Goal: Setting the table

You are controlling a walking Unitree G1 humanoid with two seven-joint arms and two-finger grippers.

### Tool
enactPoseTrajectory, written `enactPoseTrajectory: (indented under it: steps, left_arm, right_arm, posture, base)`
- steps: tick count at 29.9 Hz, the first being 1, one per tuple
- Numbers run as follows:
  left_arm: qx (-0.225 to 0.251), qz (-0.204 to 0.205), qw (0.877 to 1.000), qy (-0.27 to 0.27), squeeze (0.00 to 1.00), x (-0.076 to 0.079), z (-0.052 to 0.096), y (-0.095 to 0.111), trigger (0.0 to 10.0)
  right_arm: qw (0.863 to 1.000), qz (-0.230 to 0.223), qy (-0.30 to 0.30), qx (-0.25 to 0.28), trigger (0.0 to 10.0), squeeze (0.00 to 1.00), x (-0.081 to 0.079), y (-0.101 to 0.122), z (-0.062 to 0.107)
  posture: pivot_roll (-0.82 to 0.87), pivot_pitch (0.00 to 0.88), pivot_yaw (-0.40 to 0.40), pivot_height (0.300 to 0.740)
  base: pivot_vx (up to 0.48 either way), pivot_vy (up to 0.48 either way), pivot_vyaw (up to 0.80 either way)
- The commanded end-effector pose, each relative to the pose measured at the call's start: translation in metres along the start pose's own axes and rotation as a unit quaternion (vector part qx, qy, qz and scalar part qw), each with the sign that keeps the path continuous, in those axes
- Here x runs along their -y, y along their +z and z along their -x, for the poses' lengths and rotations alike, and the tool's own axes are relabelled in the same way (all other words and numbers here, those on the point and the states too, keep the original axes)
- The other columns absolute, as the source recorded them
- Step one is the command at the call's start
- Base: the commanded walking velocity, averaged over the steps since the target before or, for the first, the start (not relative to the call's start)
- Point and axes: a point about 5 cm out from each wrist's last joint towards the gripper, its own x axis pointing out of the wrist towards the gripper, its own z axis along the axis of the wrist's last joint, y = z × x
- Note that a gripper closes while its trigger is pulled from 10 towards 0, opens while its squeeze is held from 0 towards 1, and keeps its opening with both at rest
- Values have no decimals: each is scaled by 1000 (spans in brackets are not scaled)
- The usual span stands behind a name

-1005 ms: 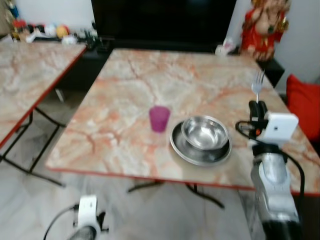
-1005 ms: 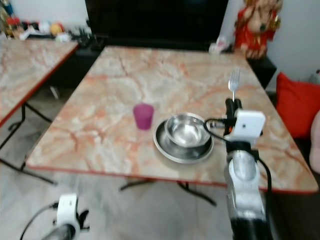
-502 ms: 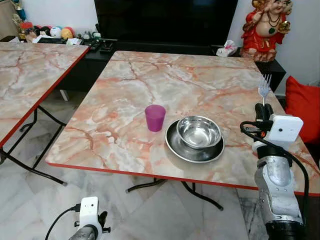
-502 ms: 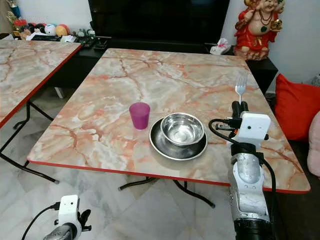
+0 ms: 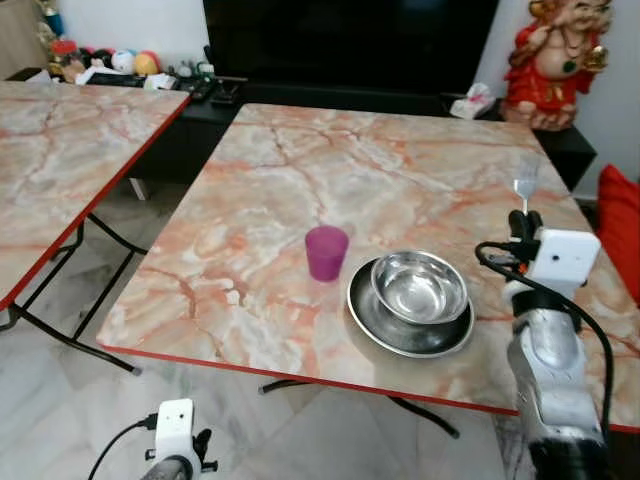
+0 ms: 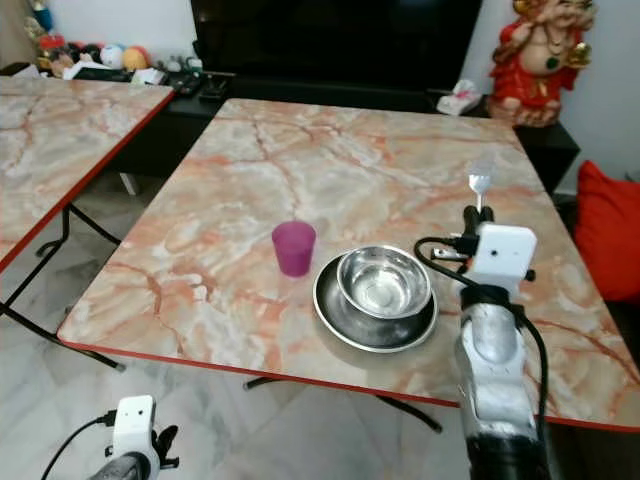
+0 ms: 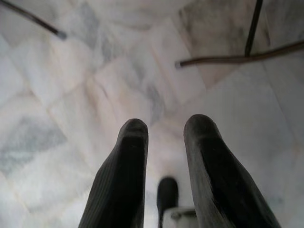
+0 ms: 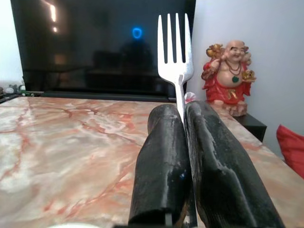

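A steel bowl (image 5: 419,286) rests in a steel plate (image 5: 372,321) near the front of the marble table (image 5: 380,180). A purple cup (image 5: 326,252) stands just left of the plate. My right gripper (image 5: 523,222) is raised above the table to the right of the plate, shut on a silver fork (image 8: 175,58) that points forward, about level, tines towards the TV. My left gripper (image 7: 164,130) hangs low over the tiled floor, its fingers (image 7: 129,156) slightly apart with nothing between them.
A second marble table (image 5: 60,150) stands to the left across a gap of floor. A dark TV unit (image 5: 340,50) runs along the far edge, with a red figurine (image 5: 555,65) at the back right. A red cushion (image 5: 622,225) lies at the right.
The camera has shifted, so the table sits a little more to the right and lower in view. The right gripper still holds the fork about level, pointing forward, beside the plate.
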Motion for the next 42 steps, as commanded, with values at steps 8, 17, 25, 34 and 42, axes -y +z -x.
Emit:
enactPoseTrajectory:
  steps: [8,17,25,34,42]
  left_arm:
    - [-1,6,1000,-12,0,8,-1,1,10000]
    - [-4,5,1000,-13,0,7,-1,0,10000]
    - [-5,1,1000,-14,0,5,-1,0,10000]
    - [-5,-2,1000,-20,0,8,-2,2,10000]
    - [-8,-5,1000,-19,0,6,-1,0,10000]
  right_arm:
    - [999,16,-30,-11,10000,0,15,2,-2]
    - [990,51,-65,-112,10000,0,28,-10,5]
    - [977,35,-30,-207,10000,0,23,-13,16]
    - [948,17,-20,-318,10000,0,24,-47,34]
    - [927,-14,-14,-374,10000,0,20,-69,49]
  posture:
    - [36,0,-7,740]
    - [39,0,-3,740]
    - [30,0,4,740]
    - [31,0,1,740]
    - [30,0,0,740]
  base:
    - [0,0,0]
    - [0,0,0]
    - [0,0,0]
    - [0,0,0]
    - [0,0,0]
